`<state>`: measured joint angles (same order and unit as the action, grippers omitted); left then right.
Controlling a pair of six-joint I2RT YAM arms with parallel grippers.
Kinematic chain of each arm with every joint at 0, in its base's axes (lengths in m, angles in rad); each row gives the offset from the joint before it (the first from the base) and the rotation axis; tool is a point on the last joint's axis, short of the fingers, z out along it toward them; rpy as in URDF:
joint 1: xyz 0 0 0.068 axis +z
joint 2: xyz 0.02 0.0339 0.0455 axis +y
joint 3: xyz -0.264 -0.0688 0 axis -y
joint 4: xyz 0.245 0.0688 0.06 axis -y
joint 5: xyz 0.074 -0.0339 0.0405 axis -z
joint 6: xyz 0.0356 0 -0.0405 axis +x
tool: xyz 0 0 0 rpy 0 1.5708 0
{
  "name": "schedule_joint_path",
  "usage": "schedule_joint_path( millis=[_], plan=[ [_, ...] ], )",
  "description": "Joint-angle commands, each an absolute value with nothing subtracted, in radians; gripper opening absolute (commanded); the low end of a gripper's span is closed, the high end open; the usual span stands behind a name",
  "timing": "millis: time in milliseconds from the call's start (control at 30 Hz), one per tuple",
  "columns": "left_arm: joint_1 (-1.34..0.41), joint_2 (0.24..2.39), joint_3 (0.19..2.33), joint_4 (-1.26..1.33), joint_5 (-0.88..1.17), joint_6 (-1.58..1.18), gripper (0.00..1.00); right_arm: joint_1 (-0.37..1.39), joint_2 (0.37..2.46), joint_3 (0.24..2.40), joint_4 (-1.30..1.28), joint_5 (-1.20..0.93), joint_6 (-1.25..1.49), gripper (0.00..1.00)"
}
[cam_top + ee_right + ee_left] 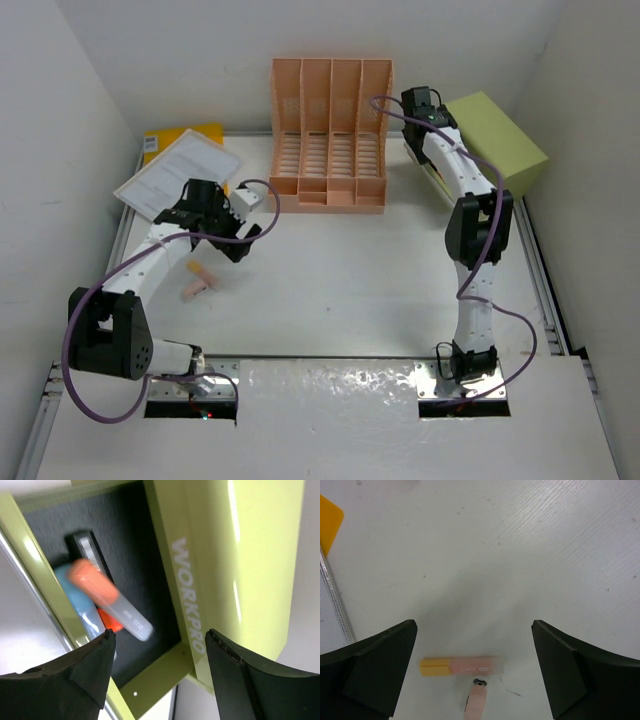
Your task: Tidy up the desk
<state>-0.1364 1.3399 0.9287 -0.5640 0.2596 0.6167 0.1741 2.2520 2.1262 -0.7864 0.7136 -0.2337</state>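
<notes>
The white desk (350,280) holds a pink highlighter with a yellow cap (462,666) and a small pale pink item with a metal loop (476,704) touching its side. Both lie at the left of the top view (197,283). My left gripper (475,672) is open and empty well above the desk, with the highlighter lying on the desk below; it shows in the top view (228,238). My right gripper (160,675) is open and empty over the open drawer (150,665) of the lime-green box (497,140). It shows at the back right in the top view (425,108).
The black-lined drawer holds a grey pen with an orange cap (107,605), a blue pen (80,605) and a black item (87,550). A peach file rack (330,135) stands at the back centre. A white printed sheet (178,172) lies on a yellow folder (185,135) at the back left.
</notes>
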Motion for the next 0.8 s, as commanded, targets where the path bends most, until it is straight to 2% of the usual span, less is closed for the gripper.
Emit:
schedule_joint_path(
  millis=[0,167,233,367,467,633,767],
  plan=[
    [-0.133,1.331,0.946,-0.566,0.279,0.629,0.99,0.181,2.211,2.177,-0.678,0.701,-0.253,0.71],
    [-0.114,1.328,0.963,-0.606,0.287,0.67,0.99,0.183,2.137,2.183,-0.647,0.6,-0.218,0.7],
    [-0.072,1.318,0.971,-0.666,0.264,0.719,0.95,0.187,2.079,2.16,-0.657,0.507,-0.198,0.71],
    [0.055,1.264,0.982,-0.837,0.246,1.06,0.91,0.224,1.907,1.897,-0.568,0.405,-0.199,0.76],
    [0.097,1.264,0.957,-0.945,0.183,1.233,0.92,0.258,1.764,1.713,-0.481,0.329,-0.178,0.8],
    [0.095,1.308,0.916,-0.836,0.156,1.271,0.95,0.314,1.585,1.458,-0.338,0.216,-0.12,0.8],
    [0.092,1.367,0.916,-0.747,0.178,1.289,0.96,0.365,1.537,1.375,-0.307,0.168,-0.107,0.81]
  ],
)
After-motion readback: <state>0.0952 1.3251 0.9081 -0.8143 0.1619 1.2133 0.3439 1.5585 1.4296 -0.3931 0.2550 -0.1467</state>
